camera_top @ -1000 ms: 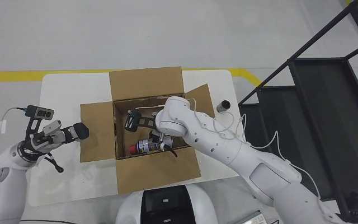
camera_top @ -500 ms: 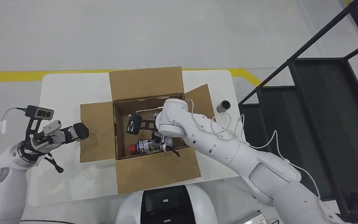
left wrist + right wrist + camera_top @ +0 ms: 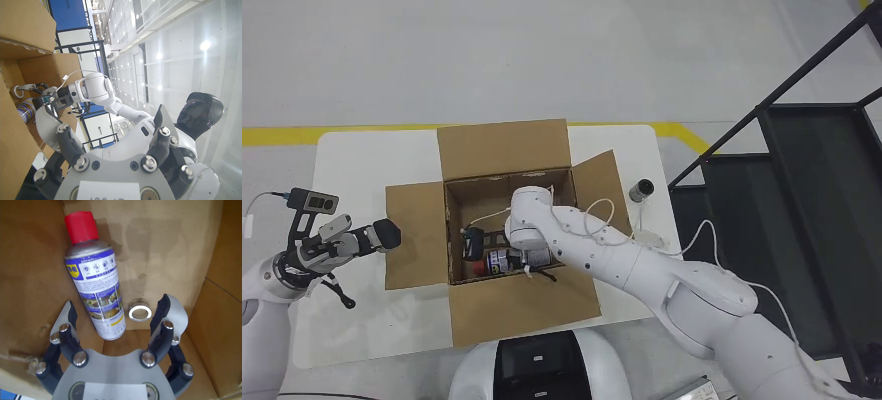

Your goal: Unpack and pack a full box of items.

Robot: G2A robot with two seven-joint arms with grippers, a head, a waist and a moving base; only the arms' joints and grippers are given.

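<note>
1. The left gripper (image 3: 377,238) hangs over the left part of the desk (image 3: 352,165), just beside the box's left flap. Its fingers (image 3: 45,117) are spread wide and hold nothing.
2. The cardboard box (image 3: 504,150) sits mid-desk with all four flaps folded outward.
3. The right gripper (image 3: 116,306) is low inside the box, in its near part. Its fingers are apart and empty.
4. The spray can (image 3: 98,285), with a red cap, lies on its side on the box floor by the near wall, cap to the left. Its base end lies between the right gripper's fingers.
5. A small silver ring (image 3: 140,312), perhaps a tape roll, lies flat just beside the can's base, close to one finger.
6. A small dark cylinder (image 3: 643,189) stands on the desk just right of the box's right flap.
</note>
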